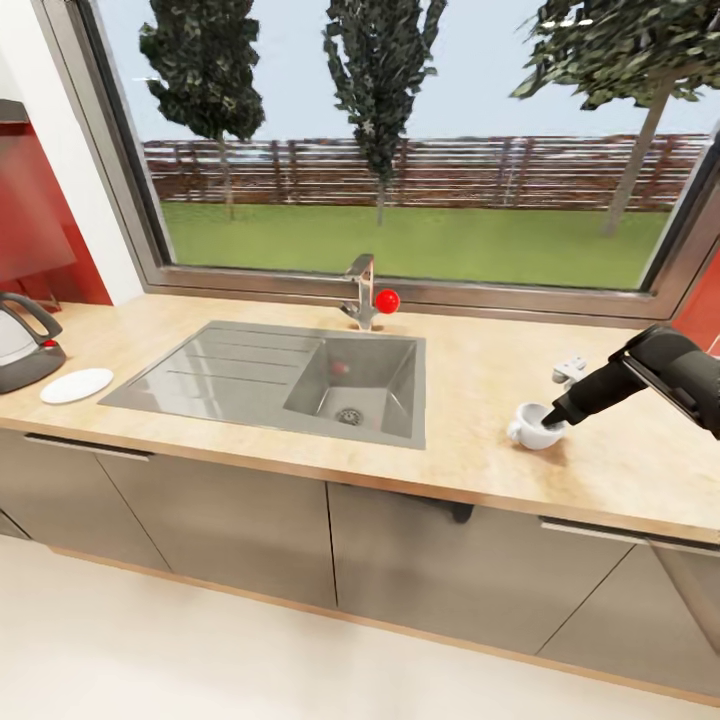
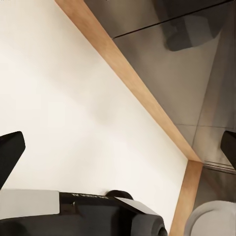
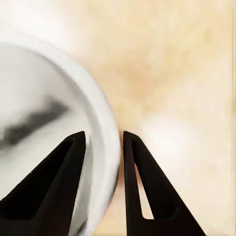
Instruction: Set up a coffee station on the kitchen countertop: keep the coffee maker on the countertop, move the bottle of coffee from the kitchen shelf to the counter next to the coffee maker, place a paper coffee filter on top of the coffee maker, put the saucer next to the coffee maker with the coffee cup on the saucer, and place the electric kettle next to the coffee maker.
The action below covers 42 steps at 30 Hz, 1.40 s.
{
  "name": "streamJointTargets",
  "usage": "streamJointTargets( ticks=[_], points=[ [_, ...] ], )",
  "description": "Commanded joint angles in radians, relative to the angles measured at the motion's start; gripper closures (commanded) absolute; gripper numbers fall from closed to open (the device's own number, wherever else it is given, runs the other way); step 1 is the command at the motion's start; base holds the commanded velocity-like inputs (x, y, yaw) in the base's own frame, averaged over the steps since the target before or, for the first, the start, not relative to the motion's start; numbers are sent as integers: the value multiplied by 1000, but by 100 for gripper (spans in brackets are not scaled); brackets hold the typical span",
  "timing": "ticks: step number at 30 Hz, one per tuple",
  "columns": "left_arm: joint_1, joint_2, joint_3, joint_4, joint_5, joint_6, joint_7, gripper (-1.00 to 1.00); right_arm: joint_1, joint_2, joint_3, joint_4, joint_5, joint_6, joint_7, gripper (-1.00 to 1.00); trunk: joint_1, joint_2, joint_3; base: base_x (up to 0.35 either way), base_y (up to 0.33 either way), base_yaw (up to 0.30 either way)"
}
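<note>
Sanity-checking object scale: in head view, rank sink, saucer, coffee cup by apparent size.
1. sink, by far the largest.
2. saucer.
3. coffee cup, slightly smaller than the saucer; the right claw covers part of its rim, so that gap is unsure.

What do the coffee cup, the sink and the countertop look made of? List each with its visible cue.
Coffee cup: likely glazed ceramic, plain glossy white. Sink: brushed steel by its look, grey with a soft sheen and pressed drainer grooves. Kitchen countertop: pale mottled, stone-like pattern, matte; stone or laminate, cannot tell.
</note>
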<state>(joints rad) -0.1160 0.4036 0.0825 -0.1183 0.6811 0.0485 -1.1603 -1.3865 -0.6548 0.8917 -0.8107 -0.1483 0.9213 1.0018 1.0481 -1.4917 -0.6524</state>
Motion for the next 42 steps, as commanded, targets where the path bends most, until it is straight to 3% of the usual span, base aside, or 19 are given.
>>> streamJointTargets(
  ticks=[1, 6, 8, 12, 14, 17, 19, 25, 29, 42],
  points=[
    [-1, 0, 7, 0, -6, 5, -4, -100, -2, -1, 6, -1, -7, 5, -6, 100, -4, 7, 2, 0, 0, 0],
    [-1, 0, 7, 0, -6, 5, -4, -100, -2, 16, 5, -7, 0, 10, -6, 100, -23, 42, 18, 0, 0, 0],
    [-1, 0, 7, 0, -6, 5, -4, -100, -10, 57, 2, -9, 4, 23, -7, 100, -31, 56, 24, 0, 0, 0],
    [-1, 0, 7, 0, -6, 5, -4, -100, -20, 92, 1, -12, 8, 59, -8, 100, -46, 84, 37, 0, 0, 0],
    [-1, 0, 6, 0, -6, 5, -4, -100, -34, 114, 1, -20, 31, 69, -8, 100, -54, 98, 43, 0, 0, 0],
    [-1, -1, 6, 0, -6, 4, -4, -100, -60, 194, -2, -26, 153, 78, -7, 100, -65, 119, 52, 0, 0, 0],
    [-1, -1, 6, 0, -6, 4, -4, -100, -92, 232, -3, -20, 196, 80, -7, 100, -73, 133, 59, 0, 0, 0],
    [-1, -2, 6, 0, -6, 4, -4, -100, -182, 303, -3, 24, 236, 83, -4, 100, -96, 175, 77, 0, 0, 0],
    [-1, -2, 6, 0, -6, 4, -4, -100, -200, 317, -3, 36, 241, 83, -2, 100, -100, 182, 81, 0, 0, 0],
    [-1, 0, 8, 0, -6, 4, -4, -100, -203, 320, 3, 38, 236, 82, 3, 100, -100, 182, 81, 0, 0, 140]
  ],
)
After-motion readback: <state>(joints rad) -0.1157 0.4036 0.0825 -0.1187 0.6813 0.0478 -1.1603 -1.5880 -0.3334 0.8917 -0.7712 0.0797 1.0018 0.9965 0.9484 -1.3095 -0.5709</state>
